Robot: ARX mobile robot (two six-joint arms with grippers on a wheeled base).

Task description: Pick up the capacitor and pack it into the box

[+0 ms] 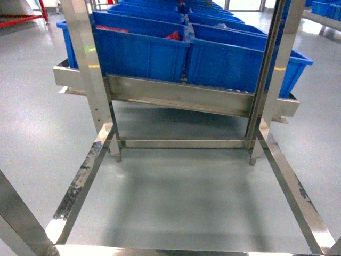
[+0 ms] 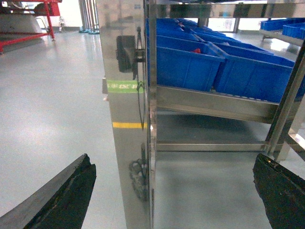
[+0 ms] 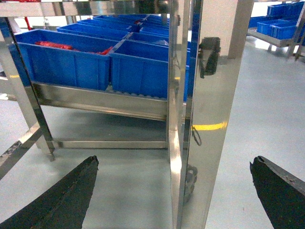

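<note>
Neither the pink box nor any capacitor shows in any of the three views, so the task's things cannot be placed here; they may sit in one of the bins, though nothing confirms it.

The head view looks slanting down at a steel rack whose sloped shelf carries rows of blue bins. The tilt toward the camera seems meant to let the bins slide forward within reach. Something red lies in the bin at upper centre, too small to identify. Below, the rack's floor frame encloses bare grey floor.

The left tool stands open: its two dark fingers sit wide apart at the lower corners of the left wrist view, with nothing between them but floor and a steel upright. The right tool is likewise spread wide, its fingers at the lower corners of its view, empty, facing another upright with the bins at upper left.

Both tools appear to point forward, nearly level, short of the rack, a travelling posture by my reading. The next move likely calls for finding the capacitor first.
</note>
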